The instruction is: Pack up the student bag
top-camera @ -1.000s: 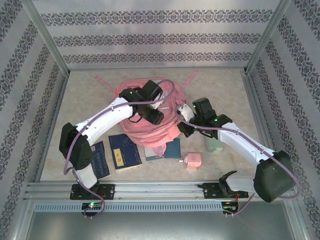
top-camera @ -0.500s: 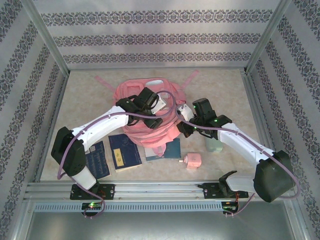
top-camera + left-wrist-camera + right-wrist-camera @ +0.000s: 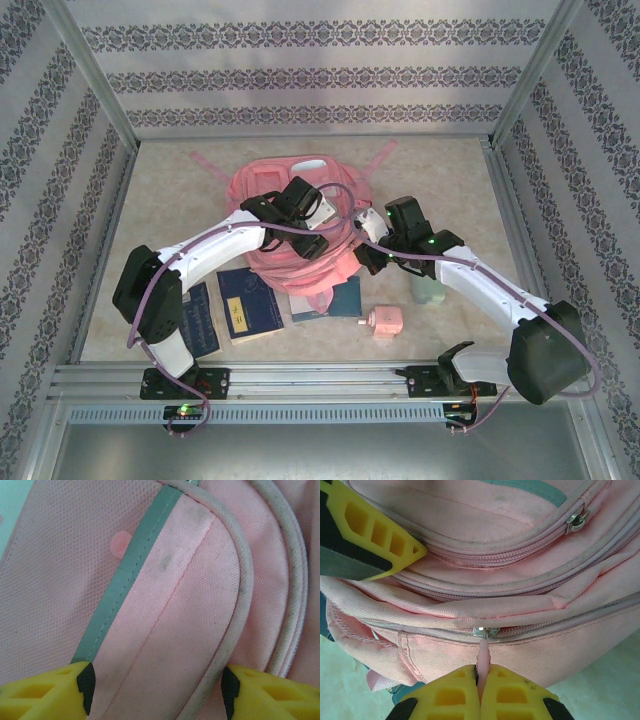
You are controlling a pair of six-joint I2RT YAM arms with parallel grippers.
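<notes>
top external: you have the student bag [image 3: 275, 182] lying mid-table. the left gripper [image 3: 316, 242] hangs over its middle, and the right gripper [image 3: 362, 260] is at its near right edge. near of the bag lie a dark blue book [image 3: 248, 303] and a second blue book [image 3: 196, 320], the latter partly covered by the left arm. a teal book [image 3: 340, 298] lies part under the bag's near edge. a small pink object [image 3: 385, 321] sits near of that. a pale green item [image 3: 430, 290] is half hidden by the right arm.

left wrist: jaws stand apart over the bag's fabric and a grey-green strip [image 3: 130, 570].

right wrist: jaws pinched together on the pink zip pull [image 3: 483, 660] below its metal slider [image 3: 486, 631]. a yellow finger of the left gripper crosses the upper left.
</notes>
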